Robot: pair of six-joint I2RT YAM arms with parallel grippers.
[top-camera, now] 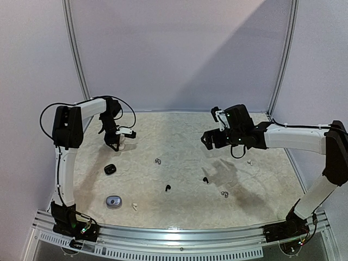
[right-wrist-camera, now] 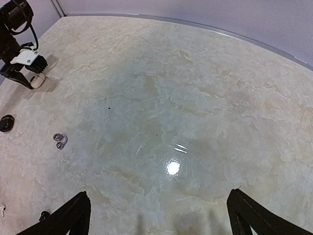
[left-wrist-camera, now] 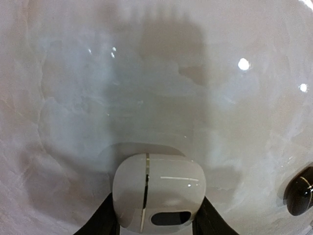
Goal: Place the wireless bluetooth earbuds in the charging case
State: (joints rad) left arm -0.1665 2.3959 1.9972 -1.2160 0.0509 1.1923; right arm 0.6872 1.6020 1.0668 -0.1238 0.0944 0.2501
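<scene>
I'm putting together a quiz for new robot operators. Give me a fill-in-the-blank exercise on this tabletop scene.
1. The left gripper has its fingers on either side of the ___ pebble-shaped charging case.
2. The right gripper hangs above the marbled table with its jaws ___.
3. The black pebble-shaped case lies on the ___ arm's side of the table.
Missing words: white; open; left.

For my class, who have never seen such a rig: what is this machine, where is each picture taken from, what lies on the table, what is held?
Two robot arms stand at the edge of a table. One picture looks down from above; the others come from a camera on each wrist. The left pincer is closed on a white charging case. The right pincer hangs open, empty. On it lie a black case, a grey case and tiny earbuds.
</scene>
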